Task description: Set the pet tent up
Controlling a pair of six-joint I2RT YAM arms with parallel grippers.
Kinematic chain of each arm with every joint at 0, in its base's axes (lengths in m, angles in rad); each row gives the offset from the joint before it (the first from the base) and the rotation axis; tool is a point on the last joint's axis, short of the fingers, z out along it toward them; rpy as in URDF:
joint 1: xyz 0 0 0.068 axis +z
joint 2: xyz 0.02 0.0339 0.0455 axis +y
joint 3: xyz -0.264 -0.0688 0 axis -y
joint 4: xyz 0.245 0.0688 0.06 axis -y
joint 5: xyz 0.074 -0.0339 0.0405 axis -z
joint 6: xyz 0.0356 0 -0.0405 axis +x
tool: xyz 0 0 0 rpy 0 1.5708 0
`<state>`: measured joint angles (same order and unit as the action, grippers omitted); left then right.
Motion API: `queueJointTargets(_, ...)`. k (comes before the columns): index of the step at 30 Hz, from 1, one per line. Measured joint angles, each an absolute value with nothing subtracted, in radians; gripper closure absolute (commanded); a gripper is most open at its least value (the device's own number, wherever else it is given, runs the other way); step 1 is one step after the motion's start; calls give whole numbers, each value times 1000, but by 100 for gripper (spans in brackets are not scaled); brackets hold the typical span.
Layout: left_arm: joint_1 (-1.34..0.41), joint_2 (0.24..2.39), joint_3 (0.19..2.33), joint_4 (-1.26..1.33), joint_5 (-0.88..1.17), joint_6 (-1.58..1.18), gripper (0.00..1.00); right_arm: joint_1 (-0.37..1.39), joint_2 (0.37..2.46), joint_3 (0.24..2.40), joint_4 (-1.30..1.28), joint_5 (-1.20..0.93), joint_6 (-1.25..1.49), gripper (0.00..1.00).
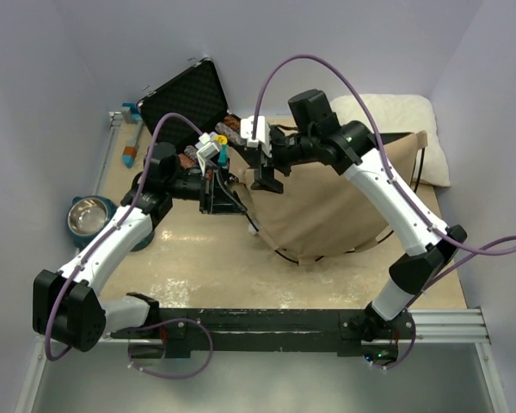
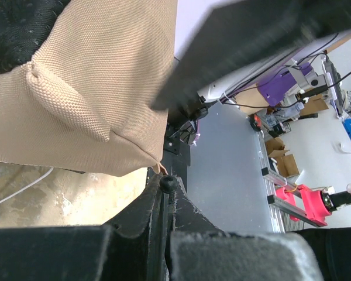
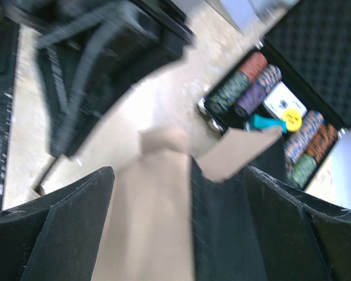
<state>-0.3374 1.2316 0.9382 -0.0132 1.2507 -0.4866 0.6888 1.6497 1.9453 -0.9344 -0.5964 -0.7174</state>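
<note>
Beige tabletop (image 1: 198, 258) carries the tan canvas pet tent (image 1: 335, 202), its left end held up by the left gripper. We find the left gripper (image 2: 164, 196) pressed shut. A small dark knob (image 2: 168, 182) sits at its tips, seen only in its wrist view, with the tent corner just above. The right gripper (image 3: 178, 175) stands wide, with tan fabric lying unclamped between its fingers. The black hard case of coloured chips (image 3: 269, 111) lies beyond.

The pet tent's left edge is held up above the table (image 1: 198, 258). A pillow (image 1: 408, 120) sits just behind the tent's right corner, and a case (image 1: 189, 99) with chips (image 3: 245, 93) in it stands behind the tent's left edge. A bowl (image 1: 89, 216) rests well to the tent's left. The left gripper (image 1: 217, 198) meets the tent's left edge. The right gripper (image 1: 267, 182) hangs just above that edge, with tent fabric between its fingers (image 3: 76, 234).
</note>
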Motion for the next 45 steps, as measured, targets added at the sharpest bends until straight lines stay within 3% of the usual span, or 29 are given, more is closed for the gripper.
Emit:
queueJointTargets(7,-337,1232,938,-13,1250,-487,100,642,1688,1965,-987,-596,-743,8)
queueJointTargets(10,-339,1232,938,-13,1250,-487,100,646,1707,1965,-989,-603,-745,18)
queueJointTargets(12,-343,1232,938,-13,1249,-487,100,647,1728,1965,-991,-616,-743,32)
queueJointTargets(16,-344,1232,938,-13,1248,-487,100,647,1762,1965,-1003,-644,-735,72)
queueJointTargets(20,-344,1234,938,-14,1248,-486,100,645,1770,1966,-1011,-669,-724,100)
queueJointTargets(45,-390,1300,974,-9,1237,-475,100,646,1769,2058,-1037,-780,-621,100)
